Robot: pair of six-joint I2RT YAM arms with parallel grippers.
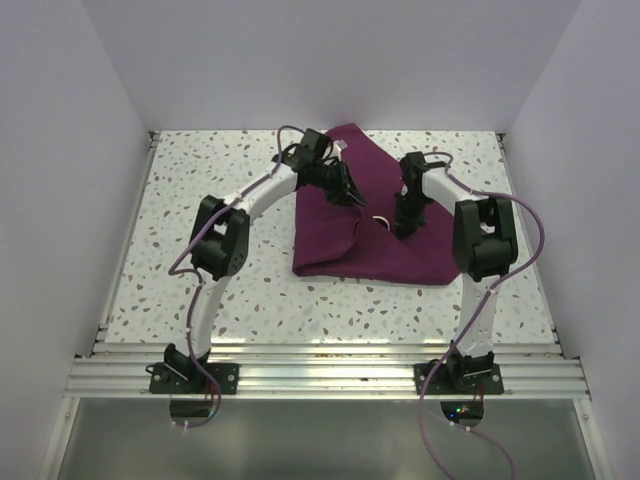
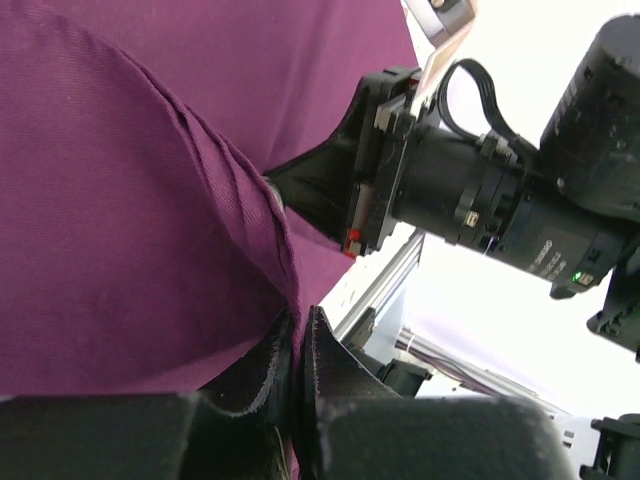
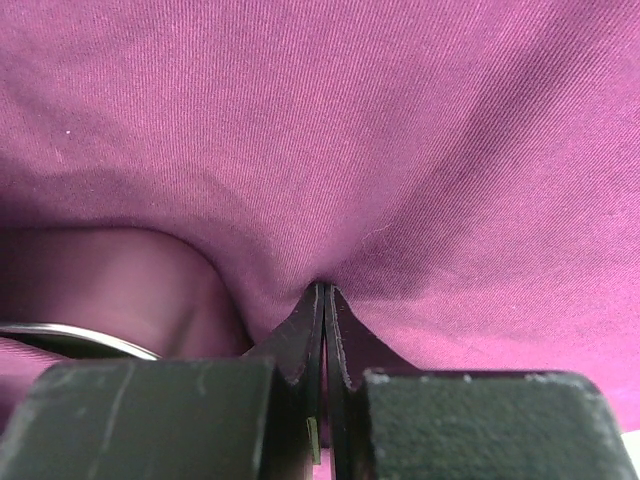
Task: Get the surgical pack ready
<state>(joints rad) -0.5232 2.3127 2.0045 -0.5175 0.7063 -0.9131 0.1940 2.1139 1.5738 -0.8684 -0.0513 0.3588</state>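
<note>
We look down from above on a speckled white table boxed in by plain pale walls, with a ribbed metal rail running across the bottom of the frame. At lower left, the left arm rises from the rail and arches up and to the right. It ends at upper centre, where the left claw holds up a fold of the surgical pack. The pack is a deep maroon cloth lying on the table at upper centre. It is partly folded into a rough triangle, with its point toward the far edge and its broad side toward the rail. Just right of the left claw, a small pale ring shows on the cloth; we cannot tell what it is. Just beside it, the right claw points down onto the cloth. The right arm curves down from there to its base at lower right. In the left wrist view, cloth fills the left of the frame, and the left claw at bottom centre is closed, pinching a raised ridge of the fabric. To the right, the other claw's dark finger meets the same cloth. In the right wrist view, cloth fills the frame, a pale curve of the ring sits at lower left, and the right claw at bottom centre is pressed shut on a puckered gather of fabric.
</note>
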